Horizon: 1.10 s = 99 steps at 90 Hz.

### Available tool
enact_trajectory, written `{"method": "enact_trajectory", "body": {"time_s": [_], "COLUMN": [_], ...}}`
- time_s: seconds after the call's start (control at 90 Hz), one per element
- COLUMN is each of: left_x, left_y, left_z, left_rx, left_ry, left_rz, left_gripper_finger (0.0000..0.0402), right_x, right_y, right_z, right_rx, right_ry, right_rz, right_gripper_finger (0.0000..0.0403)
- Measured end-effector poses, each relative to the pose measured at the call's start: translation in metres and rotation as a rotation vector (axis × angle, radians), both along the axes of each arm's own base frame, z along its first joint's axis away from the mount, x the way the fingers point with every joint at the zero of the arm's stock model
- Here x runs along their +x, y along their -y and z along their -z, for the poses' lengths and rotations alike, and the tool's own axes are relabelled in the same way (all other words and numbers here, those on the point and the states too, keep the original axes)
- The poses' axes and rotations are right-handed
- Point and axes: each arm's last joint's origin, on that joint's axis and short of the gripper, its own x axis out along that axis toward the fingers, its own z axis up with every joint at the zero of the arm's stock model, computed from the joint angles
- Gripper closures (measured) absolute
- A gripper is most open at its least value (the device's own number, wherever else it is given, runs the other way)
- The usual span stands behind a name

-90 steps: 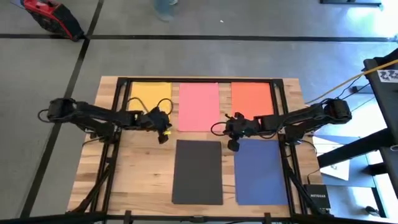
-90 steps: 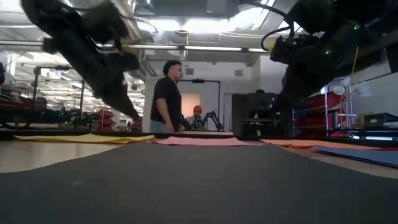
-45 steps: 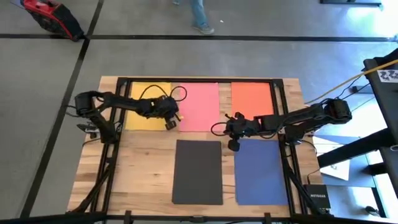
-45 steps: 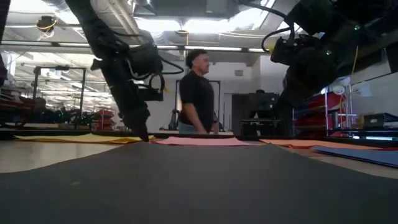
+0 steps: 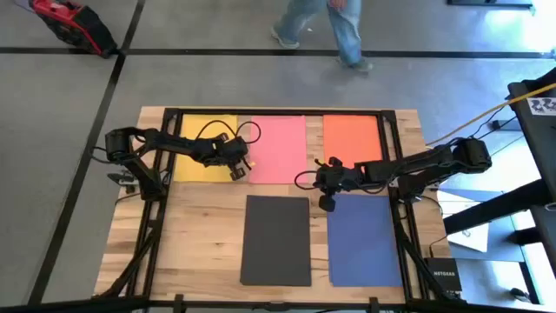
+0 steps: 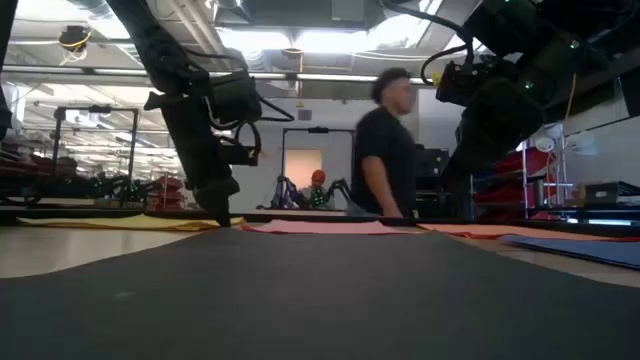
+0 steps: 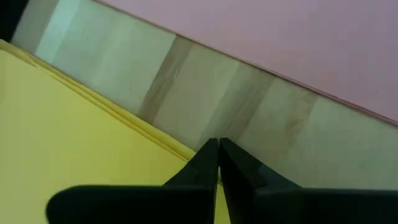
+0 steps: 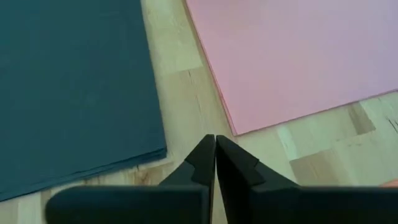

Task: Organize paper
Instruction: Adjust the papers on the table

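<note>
The counter [image 5: 208, 235] is carrying five sets of paper, and no containers are showing anywhere on it. Along the far edge are lying yellow paper [image 5: 201, 149], pink paper [image 5: 280, 148] and orange paper [image 5: 352, 137]; nearer the camera are lying black paper [image 5: 276, 239] and blue paper [image 5: 365, 239]. In the left wrist view the yellow looks like several sheets with their edges slightly fanned, so it is probably a stack that needs squaring.

The left arm is the one that has been moving: a second ago it was reaching across the bare wood below the yellow paper, and it has since swung in to the yellow stack's near right corner, where it is now holding almost steady. The left hand [image 5: 235, 167] is closed, its tips pressing at the yellow edge beside the strip of wood that separates it from the pink. That suggests it is nudging the stack into line.

The right hand [image 5: 325, 193], also closed, is staying put between the pink, black and blue papers.

A person [image 6: 385, 165] is walking past behind the counter.
</note>
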Motion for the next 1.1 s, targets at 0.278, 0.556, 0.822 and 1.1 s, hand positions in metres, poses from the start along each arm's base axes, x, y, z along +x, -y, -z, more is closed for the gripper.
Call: {"method": "enact_trajectory", "body": {"time_s": [0.278, 0.556, 0.822, 1.1], "left_x": [-0.0008, -0.0012, 0.0063, 0.0031], "left_y": [-0.0001, -0.0001, 0.0000, 0.0014], "left_z": [0.0006, 0.0008, -0.0066, -0.0066], "left_rx": [0.005, 0.004, 0.004, -0.018], "left_ry": [-0.006, -0.005, -0.009, -0.043], "left_rz": [-0.011, -0.019, -0.009, -0.030], "left_gripper_finger": [0.0402, 0.0402, 0.0402, 0.0402], "right_x": [0.0000, -0.0003, -0.0003, -0.0003], "right_y": [0.0000, 0.0000, 0.0000, -0.0001], "right_z": [0.0000, 0.0003, 0.0003, 0.0002], "right_rx": [0.001, 0.001, 0.001, 0.001], "right_ry": [0.000, -0.004, -0.004, -0.005], "right_rz": [0.000, 0.000, 0.000, -0.001], "right_gripper_finger": [0.0400, 0.0400, 0.0400, 0.0400]}}
